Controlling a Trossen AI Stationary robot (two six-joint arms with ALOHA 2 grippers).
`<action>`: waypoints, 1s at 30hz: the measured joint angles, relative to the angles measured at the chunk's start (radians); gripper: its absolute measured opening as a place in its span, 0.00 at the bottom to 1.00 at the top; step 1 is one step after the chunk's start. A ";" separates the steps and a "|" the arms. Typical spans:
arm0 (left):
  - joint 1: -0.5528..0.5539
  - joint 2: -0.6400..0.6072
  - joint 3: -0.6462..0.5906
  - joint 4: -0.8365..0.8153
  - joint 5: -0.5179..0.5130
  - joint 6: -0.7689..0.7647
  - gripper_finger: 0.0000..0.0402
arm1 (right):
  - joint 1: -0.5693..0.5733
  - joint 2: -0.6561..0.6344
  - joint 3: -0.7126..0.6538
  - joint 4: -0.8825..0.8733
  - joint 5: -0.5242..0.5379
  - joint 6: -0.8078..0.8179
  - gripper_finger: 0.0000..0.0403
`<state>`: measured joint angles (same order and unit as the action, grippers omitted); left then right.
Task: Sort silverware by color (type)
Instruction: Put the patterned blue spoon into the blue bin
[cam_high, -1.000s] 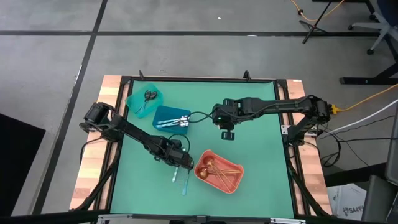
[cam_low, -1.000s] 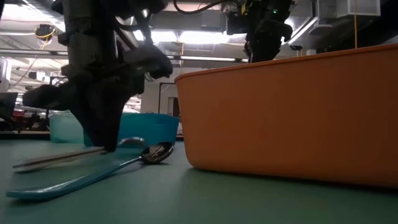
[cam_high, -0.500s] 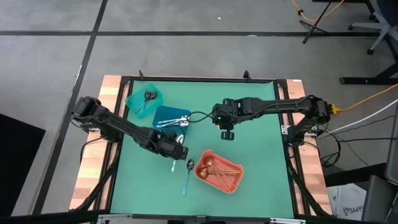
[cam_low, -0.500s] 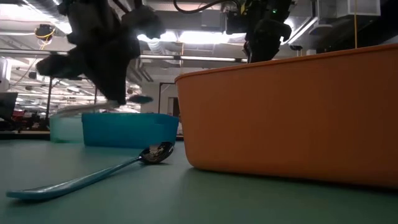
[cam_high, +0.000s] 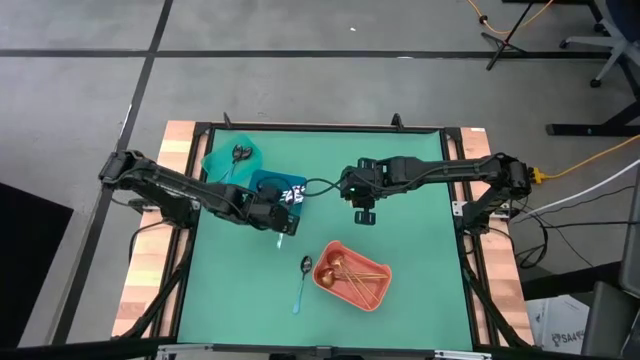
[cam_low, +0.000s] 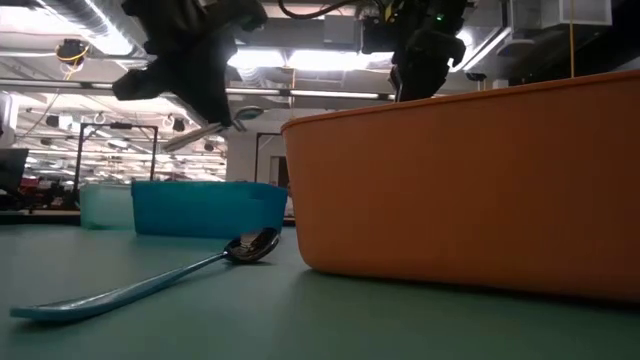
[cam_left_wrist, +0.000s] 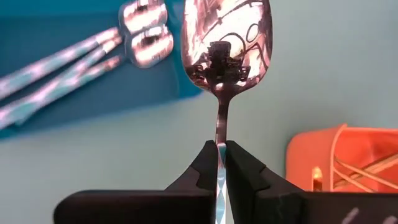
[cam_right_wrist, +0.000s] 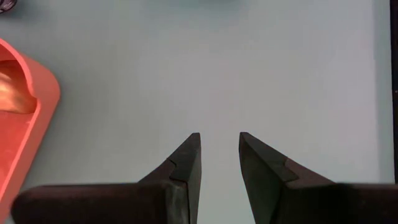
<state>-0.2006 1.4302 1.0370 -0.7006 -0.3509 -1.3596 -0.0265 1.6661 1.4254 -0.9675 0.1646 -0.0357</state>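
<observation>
My left gripper (cam_high: 283, 222) hovers at the near edge of the blue bin (cam_high: 272, 187), shut on a silver spoon (cam_left_wrist: 226, 37) whose handle is light blue. The low view shows that spoon (cam_low: 200, 135) in the air under the gripper (cam_low: 195, 85). A second blue-handled spoon (cam_high: 302, 281) lies flat on the green mat beside the coral bin (cam_high: 352, 275), which holds copper-gold utensils. Similar blue-handled spoons (cam_left_wrist: 62, 68) lie in the blue bin. Dark utensils sit in the teal bin (cam_high: 232, 160). My right gripper (cam_right_wrist: 219, 155) is open, hovering over bare mat (cam_high: 365, 215). My left gripper pinches the spoon's thin handle (cam_left_wrist: 219, 152) between its two fingertips (cam_left_wrist: 205, 163), a short way below the bowl. The fingers run along the handle, and the bowl (cam_left_wrist: 226, 37) sticks out past them. The spoon is lifted clear of the mat and hangs slanted in the low view.
The three bins stand in a diagonal row from the far left toward the near middle of the mat. Open green mat lies on the right half under my right arm (cam_high: 420, 172). A black frame (cam_high: 320, 128) borders the mat.
My left gripper has risen from the mat beside the coral bin and moved toward the far edge, to the blue bin, carrying one spoon lifted clear. The other blue-handled spoon has stayed on the mat.
</observation>
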 joint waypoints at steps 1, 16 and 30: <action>0.009 -0.004 0.000 0.000 -0.004 0.019 0.02 | 0.000 0.000 0.000 0.001 0.000 0.000 0.24; 0.099 -0.012 0.000 -0.003 0.003 0.348 0.02 | 0.000 0.000 0.000 0.002 0.000 -0.056 0.24; 0.190 -0.012 0.000 -0.002 0.068 0.633 0.02 | 0.000 0.000 0.000 0.055 0.000 -0.077 0.24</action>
<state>-0.0104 1.4181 1.0370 -0.7025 -0.2829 -0.7262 -0.0265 1.6661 1.4254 -0.9123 0.1642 -0.1127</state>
